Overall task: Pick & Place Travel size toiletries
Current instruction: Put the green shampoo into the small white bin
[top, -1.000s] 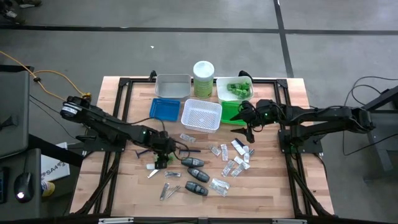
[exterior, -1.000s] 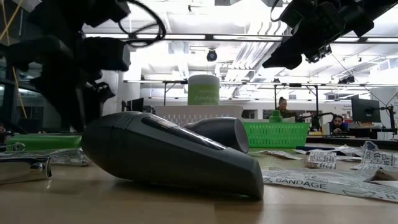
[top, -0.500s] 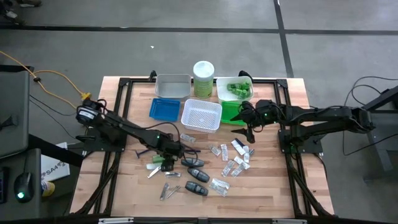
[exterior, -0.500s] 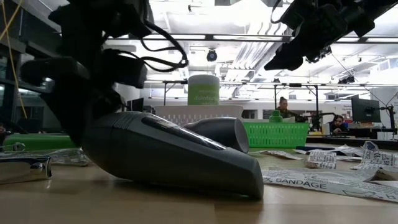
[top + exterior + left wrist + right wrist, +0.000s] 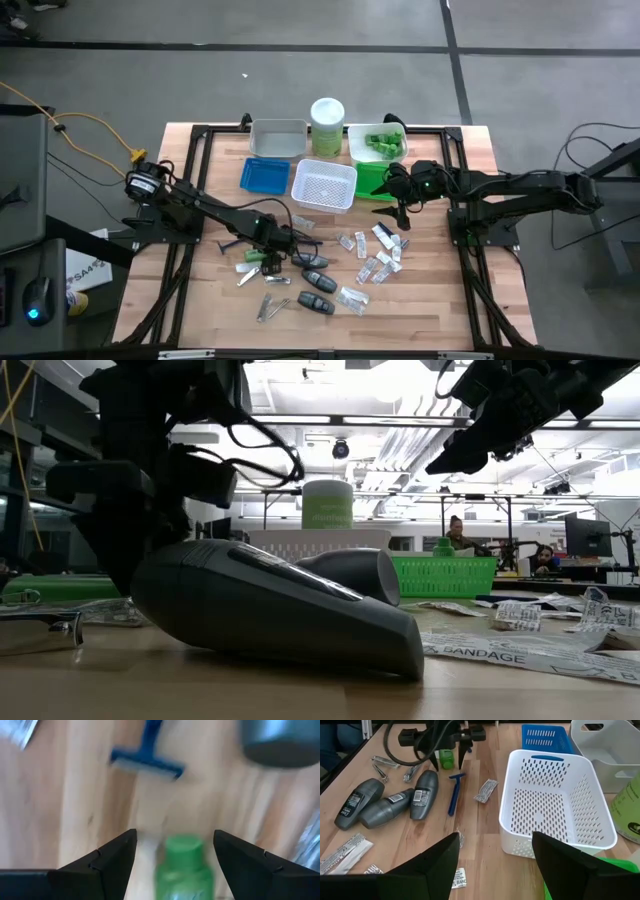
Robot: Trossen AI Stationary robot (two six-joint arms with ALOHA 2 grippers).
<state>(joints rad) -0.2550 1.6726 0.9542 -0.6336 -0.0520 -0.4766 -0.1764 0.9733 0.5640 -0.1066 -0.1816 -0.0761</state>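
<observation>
Green tube (image 5: 182,867) lies on the bench (image 5: 430,300), cap end poking out between the left gripper's (image 5: 268,250) two fingers (image 5: 107,857); fingers spread either side with gaps, not pinching it, so gripper open around the tube. In the high view the tube (image 5: 262,255) sits left of centre. Blue razor (image 5: 146,761) lies just past the tube cap, apart from it; same razor (image 5: 454,792) visible in right wrist view beside a dark grey oval case (image 5: 424,794). Three grey cases there, side by side: the others (image 5: 387,807) and (image 5: 354,810). Low view: one grey case (image 5: 270,605) fills the foreground, tilted, a second (image 5: 350,572) behind it. Silver clippers (image 5: 270,305) near the front left of the bench; clear packets (image 5: 378,255) scattered right of centre, some printed BANDAGE (image 5: 500,652).

Right gripper (image 5: 398,212) hovers above the bench near the green tray (image 5: 368,180), fingers (image 5: 432,865) apart, holding nothing. White perforated tray (image 5: 555,800) in front of it, blue tray (image 5: 264,175) to the left, grey tray (image 5: 278,138) behind, white tray with green tubes (image 5: 378,143) back right. Pale-green canister (image 5: 327,125) between the grey and white trays. People (image 5: 455,532) at desks in the room behind.
</observation>
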